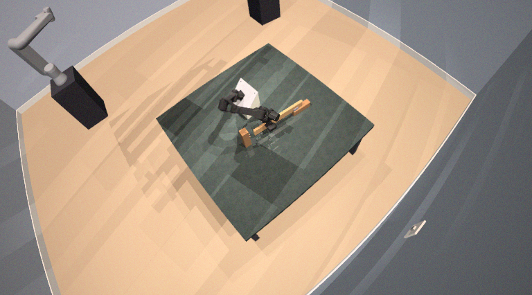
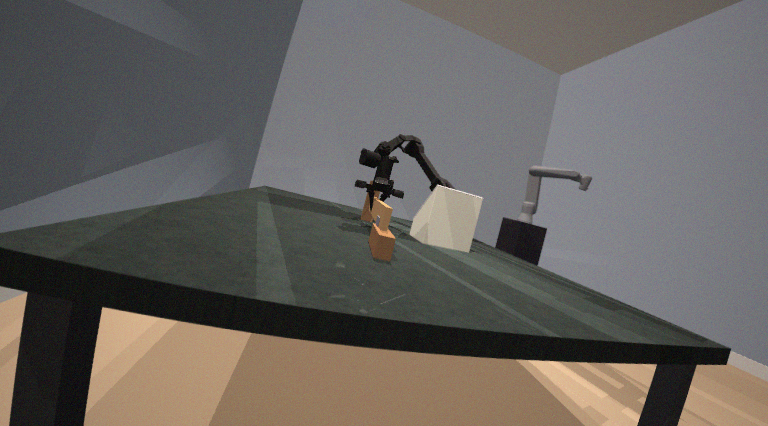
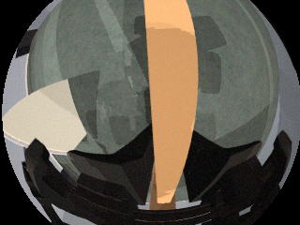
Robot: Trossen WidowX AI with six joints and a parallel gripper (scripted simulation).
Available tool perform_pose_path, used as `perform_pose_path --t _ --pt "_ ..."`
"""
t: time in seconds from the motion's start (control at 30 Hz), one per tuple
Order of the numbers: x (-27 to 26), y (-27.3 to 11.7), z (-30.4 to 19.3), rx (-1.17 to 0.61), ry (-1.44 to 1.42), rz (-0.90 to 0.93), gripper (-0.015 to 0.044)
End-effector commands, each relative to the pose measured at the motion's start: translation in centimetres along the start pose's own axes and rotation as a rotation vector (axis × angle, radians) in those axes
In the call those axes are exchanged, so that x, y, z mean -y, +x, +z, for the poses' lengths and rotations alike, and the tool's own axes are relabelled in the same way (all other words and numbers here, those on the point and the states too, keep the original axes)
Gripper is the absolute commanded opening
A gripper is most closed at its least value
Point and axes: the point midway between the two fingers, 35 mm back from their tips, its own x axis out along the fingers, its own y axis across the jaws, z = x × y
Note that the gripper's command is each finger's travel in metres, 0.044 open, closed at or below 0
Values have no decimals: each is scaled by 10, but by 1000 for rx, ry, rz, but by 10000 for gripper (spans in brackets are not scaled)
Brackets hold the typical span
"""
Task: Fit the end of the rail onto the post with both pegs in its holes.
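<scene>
One arm point(image 1: 246, 110) on the table point(image 1: 274, 181), reaching out from its base beside the white block point(image 1: 247, 93) toward the rail point(image 1: 284, 113). Exterior view shows the pose best: upper link climbs from behind the white block point(image 2: 447, 217), elbow at the top, forearm comes back down, wrist pointing straight down over the rail point(image 2: 383, 212).

Gripper point(image 1: 271, 126) is clenched on the rail, grasping it across its width partway along, nearer the post point(image 1: 245, 137) than the far end. Wrist view confirms: rail point(image 3: 168, 88) runs straight up the middle of the frame between the two dark finger bodies, table surface on both sides of it.

Rail position relative to the post: it lies in line with the post and runs away from it toward the footboard block point(image 1: 302, 105). Far end sits at the footboard block; can't resolve the bracket itself. Near end is just beside the post in the top view. From the exterior view the far rail end appears raised above the footboard block, tilted. Pegs and holes too small to tell, so can't say whether they are engaged or whether the rail end touches the post.

White block sits on the far side of the rail from the table's open area, near the post, not touching it.
</scene>
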Motion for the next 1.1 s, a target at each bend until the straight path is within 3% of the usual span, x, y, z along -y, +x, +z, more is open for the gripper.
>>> perform_pose_path --t 0.0,1.07 --pt "0 0 -2 -1 -3 -2 0" --pt "0 -1 -11 -2 -3 -2 0"
